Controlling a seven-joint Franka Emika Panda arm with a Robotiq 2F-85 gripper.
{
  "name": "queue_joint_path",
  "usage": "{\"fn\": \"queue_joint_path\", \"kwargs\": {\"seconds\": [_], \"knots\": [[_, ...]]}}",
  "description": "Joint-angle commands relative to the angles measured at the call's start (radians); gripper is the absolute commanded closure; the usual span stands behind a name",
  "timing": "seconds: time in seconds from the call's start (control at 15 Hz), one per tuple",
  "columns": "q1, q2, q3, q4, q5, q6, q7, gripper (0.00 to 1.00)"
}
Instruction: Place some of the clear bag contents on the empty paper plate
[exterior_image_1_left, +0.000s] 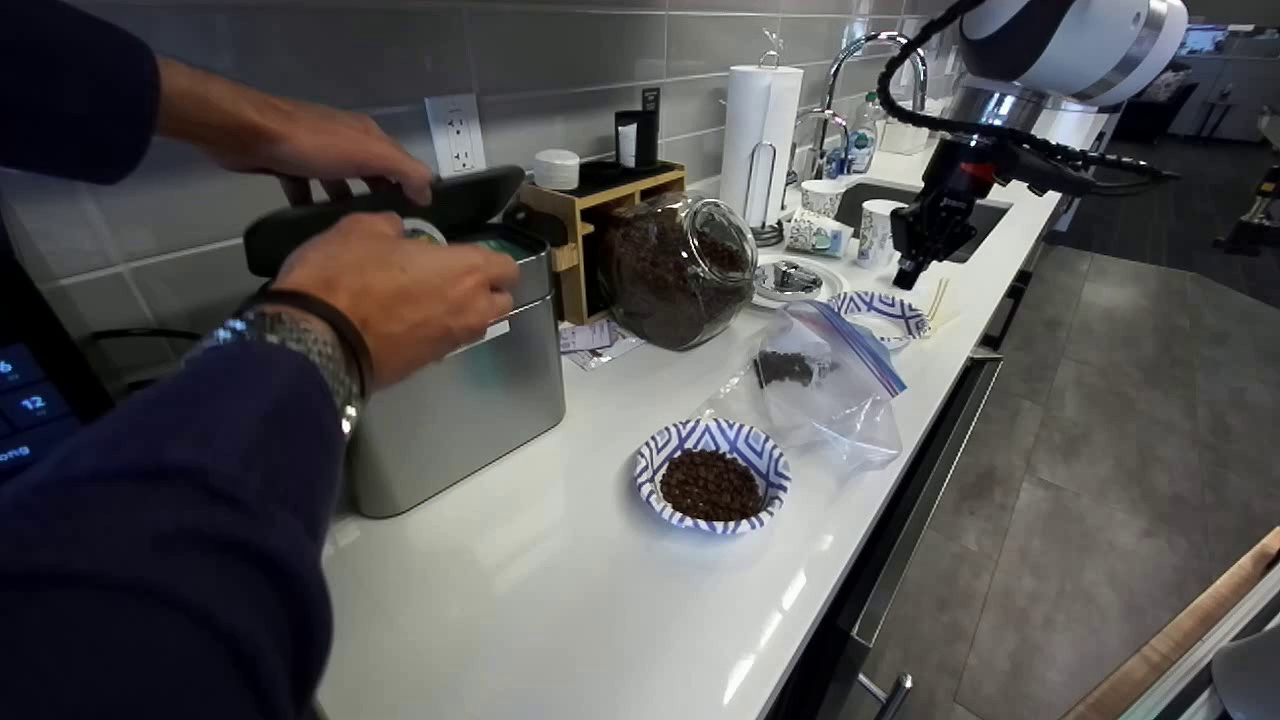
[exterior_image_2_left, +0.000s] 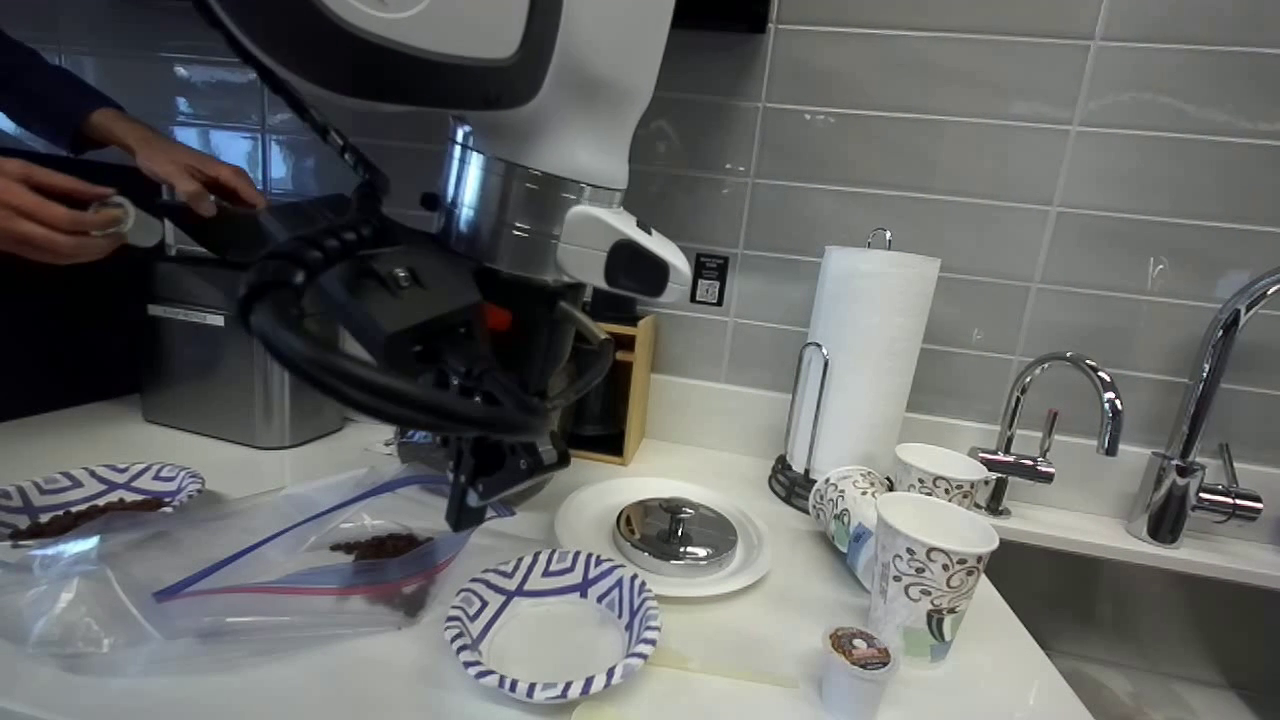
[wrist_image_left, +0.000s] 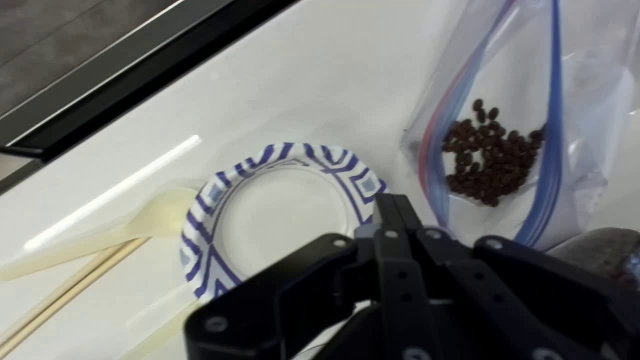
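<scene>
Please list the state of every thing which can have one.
Clear plastic zip bag: open, dark beans inside
Blue-patterned paper plate: empty
Matching paper plate: holding similar beans
Black robot gripper: shut
Silver metal canister: black lid raised
White patterned paper cups: one tipped, two upright

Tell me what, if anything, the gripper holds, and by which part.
Nothing is held: the gripper is shut, with nothing visible in its grip.
</scene>
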Motion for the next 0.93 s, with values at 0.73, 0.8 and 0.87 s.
{"fn": "queue_joint_path", "kwargs": {"seconds": [0.73, 0.8, 0.87], "knots": [[-0.001, 0.065, 0.018, -0.073, -0.34, 0.274, 0.251, 0.51], [0.0, 0.066, 0.018, -0.073, -0.346, 0.275, 0.257, 0.45], [0.0, 0.066, 0.018, -0.072, -0.35, 0.274, 0.264, 0.38]]}}
